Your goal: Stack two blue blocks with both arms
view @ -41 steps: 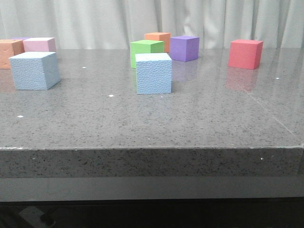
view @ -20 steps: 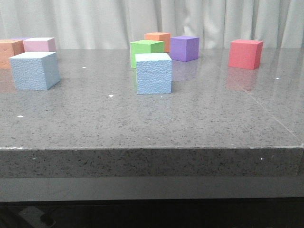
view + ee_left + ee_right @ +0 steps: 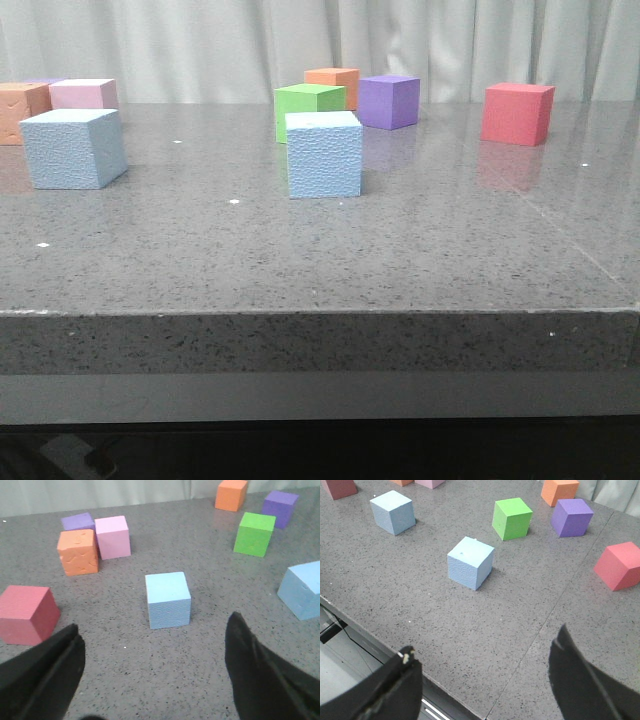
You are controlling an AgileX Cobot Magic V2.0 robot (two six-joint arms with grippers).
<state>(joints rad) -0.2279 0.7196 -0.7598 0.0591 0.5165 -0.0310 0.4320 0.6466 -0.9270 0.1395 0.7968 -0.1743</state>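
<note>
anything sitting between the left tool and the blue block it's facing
Nothing visible. In the left wrist view the left tool is open, and only bare table lies between it and the blue block. The red cube sits off to one side.

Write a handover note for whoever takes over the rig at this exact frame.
Left claw: open, empty, above the table with the left blue block ahead of it.
Right claw: open, empty, near the table's front edge, facing the centre blue block.
Blocks: both blue ones sit apart on the table, one at the left, one mid-table just in front of the green cube.
Done: nothing grasped, nothing stacked.
Left: grip one blue block, set it on the other.
</note>
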